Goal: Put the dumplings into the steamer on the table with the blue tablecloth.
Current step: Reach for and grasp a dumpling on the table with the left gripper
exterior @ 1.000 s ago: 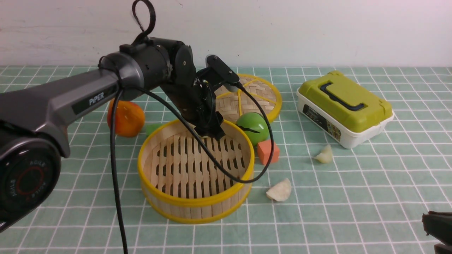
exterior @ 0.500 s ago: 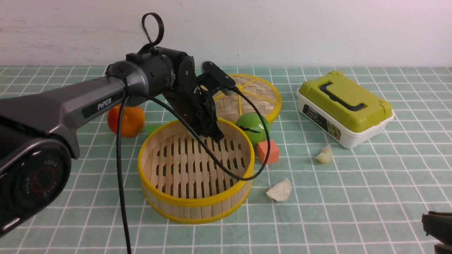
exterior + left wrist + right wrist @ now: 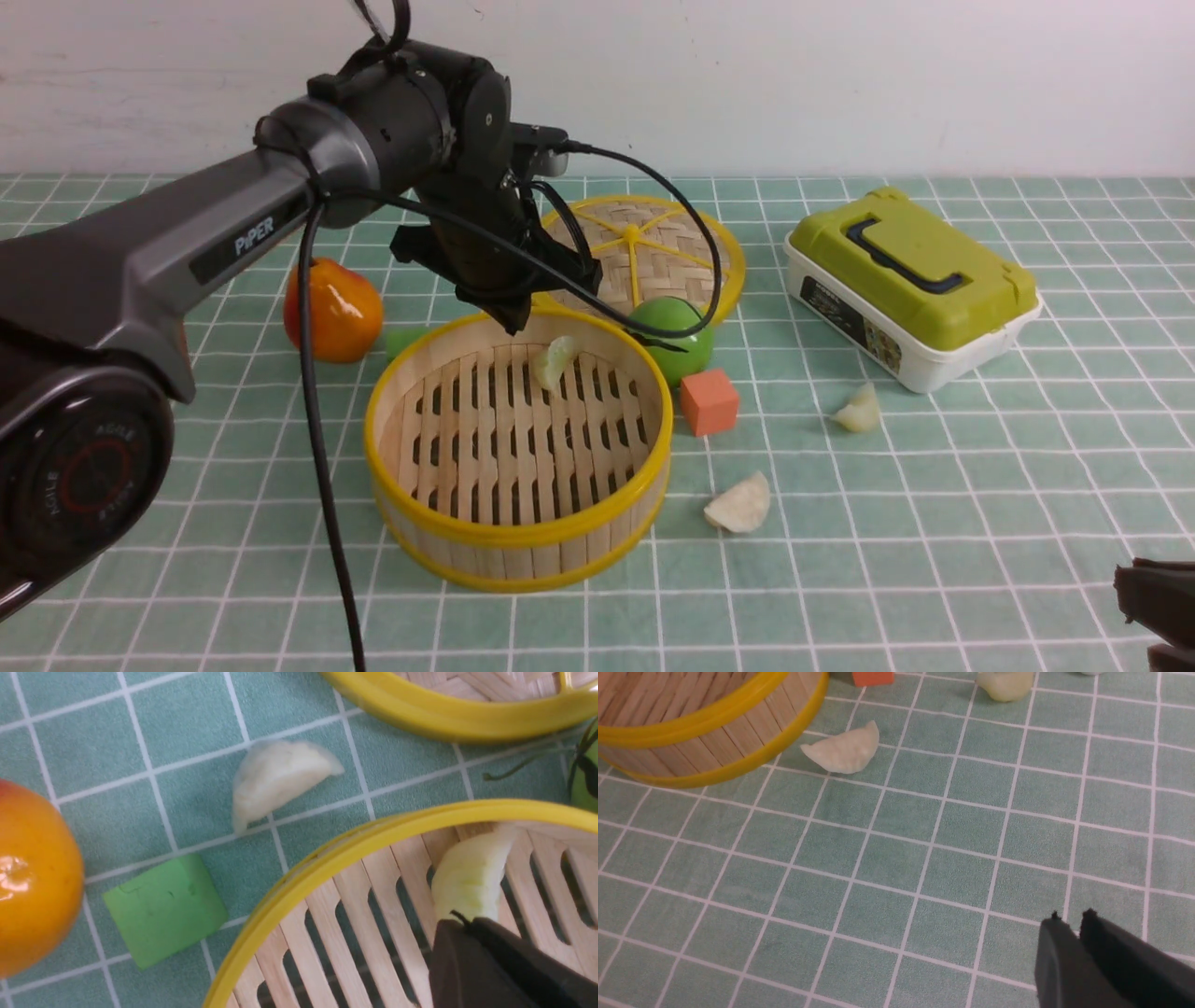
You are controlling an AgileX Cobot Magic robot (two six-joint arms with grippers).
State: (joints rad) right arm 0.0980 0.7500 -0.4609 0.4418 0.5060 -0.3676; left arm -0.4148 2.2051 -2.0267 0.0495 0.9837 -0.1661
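First dumpling (image 3: 555, 359) is in the steamer (image 3: 518, 537), at about 1 o'clock on the slat floor, pale green, standing on edge against the far wall. Left gripper (image 3: 513, 317) hangs over the steamer's far rim at 12 o'clock, jaws pressed together with nothing between them. In the left wrist view the dark tips overlap that dumpling's near end, and I can't tell if they touch it. Second dumpling (image 3: 739, 504) lies on the table with the blue tablecloth (image 3: 934, 560) at 4 o'clock from the steamer, just beside its base. Third dumpling (image 3: 859, 409) lies at 3 o'clock, farther out, near the box. Fourth dumpling (image 3: 275, 777) shows only in the left wrist view, on the cloth between the steamer's rim and the lid's rim, near the green block (image 3: 163, 907). Woven lid (image 3: 691, 229) lies flat at 12 to 1 o'clock behind the steamer. Green fruit (image 3: 677, 331) is at 1 o'clock, just beside the steamer wall, and the orange cube (image 3: 709, 401) is at 2 o'clock — close to the fruit. Orange fruit (image 3: 331, 313) sits at 10 o'clock. White box with a green lid (image 3: 910, 280) is at 2 o'clock, well out. Right gripper (image 3: 1069, 917) is low at 4 o'clock near the table's near edge — jaws nearly together, only a thin slit, holding nothing.
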